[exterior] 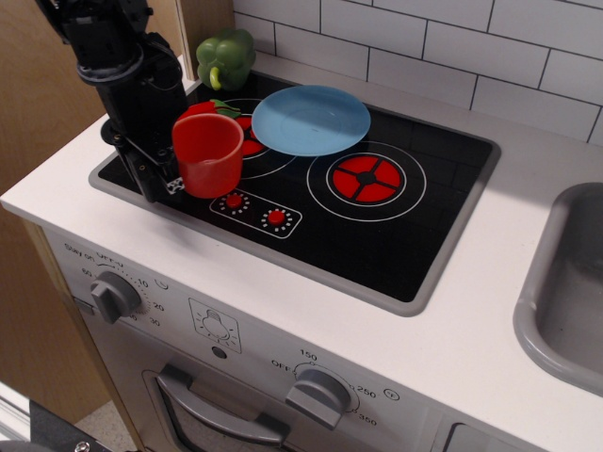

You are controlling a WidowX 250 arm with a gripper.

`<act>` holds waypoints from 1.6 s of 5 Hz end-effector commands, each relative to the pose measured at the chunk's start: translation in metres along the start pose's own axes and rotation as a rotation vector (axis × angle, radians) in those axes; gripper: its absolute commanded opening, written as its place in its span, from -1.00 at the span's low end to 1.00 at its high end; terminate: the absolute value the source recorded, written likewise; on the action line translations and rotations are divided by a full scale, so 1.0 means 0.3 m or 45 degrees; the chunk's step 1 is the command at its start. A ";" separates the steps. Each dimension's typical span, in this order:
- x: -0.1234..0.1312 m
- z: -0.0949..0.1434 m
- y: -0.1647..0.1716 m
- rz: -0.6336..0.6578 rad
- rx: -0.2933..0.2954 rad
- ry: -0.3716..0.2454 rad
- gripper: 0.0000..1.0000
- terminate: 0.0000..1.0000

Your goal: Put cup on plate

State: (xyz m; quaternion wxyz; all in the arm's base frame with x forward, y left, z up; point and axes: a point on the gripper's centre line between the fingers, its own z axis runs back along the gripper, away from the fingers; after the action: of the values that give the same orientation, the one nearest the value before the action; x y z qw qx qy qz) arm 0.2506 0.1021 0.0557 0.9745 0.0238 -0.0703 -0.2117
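The red-orange cup (212, 155) is at the front left of the black stovetop (377, 247), its rim tipped slightly and its handle hidden behind the gripper. My black gripper (168, 181) is pressed against the cup's left side, where the handle is, and looks shut on it. The light-blue plate (311, 120) lies flat behind and to the right of the cup, over the back left burner, and has nothing on it.
A red chili pepper (201, 108) lies just behind the cup. A green bell pepper (226, 56) sits at the back left corner. A printed red burner (366, 179) is right of the plate. A grey sink (565, 282) is at far right.
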 end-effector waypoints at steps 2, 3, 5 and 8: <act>0.113 0.116 -0.104 0.122 -0.001 -0.050 -1.00 -1.00; 0.174 0.105 -0.130 0.208 0.019 -0.096 -1.00 -1.00; 0.294 0.114 -0.109 0.394 0.027 -0.139 -1.00 -1.00; 0.350 0.066 -0.029 0.591 0.066 -0.053 -1.00 -1.00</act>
State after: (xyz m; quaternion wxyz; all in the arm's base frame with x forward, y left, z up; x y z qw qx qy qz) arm 0.3240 0.0415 0.0700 0.9968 0.0241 -0.0727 0.0212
